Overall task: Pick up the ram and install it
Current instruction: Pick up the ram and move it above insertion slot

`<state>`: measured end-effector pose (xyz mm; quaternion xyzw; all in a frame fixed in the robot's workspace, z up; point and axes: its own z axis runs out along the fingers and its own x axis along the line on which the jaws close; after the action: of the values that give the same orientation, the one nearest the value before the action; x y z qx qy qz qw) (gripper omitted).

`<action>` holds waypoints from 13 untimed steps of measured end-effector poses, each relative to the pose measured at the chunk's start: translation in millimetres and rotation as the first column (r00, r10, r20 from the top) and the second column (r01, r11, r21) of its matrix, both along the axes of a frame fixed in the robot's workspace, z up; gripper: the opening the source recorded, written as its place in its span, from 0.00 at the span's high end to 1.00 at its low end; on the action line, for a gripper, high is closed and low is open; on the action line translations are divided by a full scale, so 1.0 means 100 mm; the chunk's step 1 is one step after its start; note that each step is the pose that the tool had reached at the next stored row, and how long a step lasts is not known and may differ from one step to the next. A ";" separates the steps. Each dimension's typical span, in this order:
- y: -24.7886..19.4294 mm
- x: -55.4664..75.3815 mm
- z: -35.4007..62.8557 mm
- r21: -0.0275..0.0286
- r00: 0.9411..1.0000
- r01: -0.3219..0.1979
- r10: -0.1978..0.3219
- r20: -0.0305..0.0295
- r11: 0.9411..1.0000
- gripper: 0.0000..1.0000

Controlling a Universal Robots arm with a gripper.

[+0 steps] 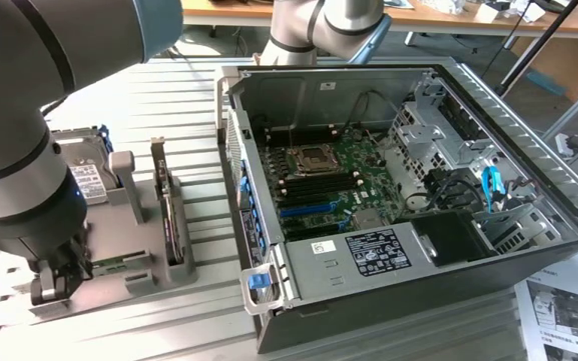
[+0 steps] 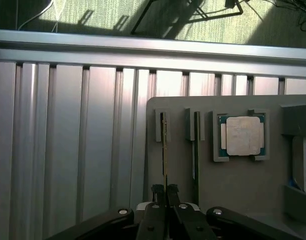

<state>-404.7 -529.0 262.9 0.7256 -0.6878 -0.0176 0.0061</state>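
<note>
Currently tool [image 2: 164, 190] clamped shut on ram [image 2: 164, 150], stick held on edge just above slot of gray holder [image 2: 228, 185]; second ram [image 2: 195, 145] seated just beside, processor chip [image 2: 241, 136] near.

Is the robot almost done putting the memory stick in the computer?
Just starting. Done: nothing installed; the slots in the computer look empty. In hand: the gripper is shut on the ram, which is out of its gray holder. Left: carrying it over and fitting it.

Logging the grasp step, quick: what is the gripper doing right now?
Gripper: closed on the ram, pinching the thin stick by its edge.
</note>
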 end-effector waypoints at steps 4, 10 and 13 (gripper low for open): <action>0.000 0.00 0.158 -0.005 1.000 0.000 0.000 0.000 1.000 0.87; 0.000 0.00 0.333 -0.009 1.000 0.000 0.000 0.000 1.000 0.87; 0.000 0.00 0.459 -0.012 1.000 0.000 0.000 0.000 1.000 0.87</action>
<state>-404.7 -529.0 308.9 0.7256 -0.6879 -0.0136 0.0103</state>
